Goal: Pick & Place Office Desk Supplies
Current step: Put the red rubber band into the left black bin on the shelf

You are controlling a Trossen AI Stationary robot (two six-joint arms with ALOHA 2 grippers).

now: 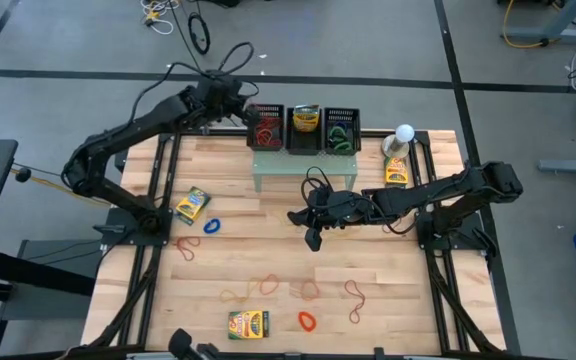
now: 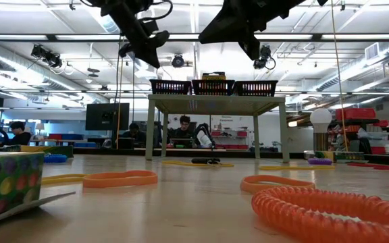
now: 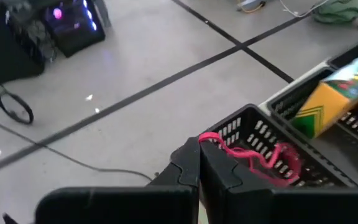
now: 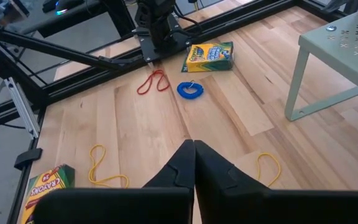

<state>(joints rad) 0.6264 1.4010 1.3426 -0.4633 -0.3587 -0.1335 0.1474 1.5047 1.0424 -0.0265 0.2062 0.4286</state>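
Observation:
My left gripper (image 1: 251,113) (image 3: 199,146) is over the leftmost of three black baskets (image 1: 265,128) at the table's far edge, shut on a red rubber band (image 3: 263,160). That basket holds red bands. The middle basket holds a yellow-and-green box (image 1: 306,121) (image 3: 334,96), and the right one holds green bands (image 1: 340,131). My right gripper (image 1: 313,236) (image 4: 193,146) hovers shut above the middle of the table and holds nothing. Loose bands lie flat on the wood: a blue coil (image 1: 211,226) (image 4: 189,90), a red one (image 1: 186,247) (image 4: 153,82) and orange ones (image 1: 265,285). My left gripper pinches one end of the red band's loop (image 3: 211,137) between its two fingertips. The fingers come from the table's left side, slanting down over the basket's rim. The rest of the band trails slack from the fingertips along the basket's perforated wall (image 3: 253,134).
The baskets sit on a pale green stand (image 1: 303,165) (image 4: 347,56). A white ball-topped object (image 1: 404,134) stands at the far right, with a box (image 1: 396,172) beside it. More boxes lie at the left (image 1: 192,205) and the near edge (image 1: 248,324), near an orange coil (image 1: 307,321).

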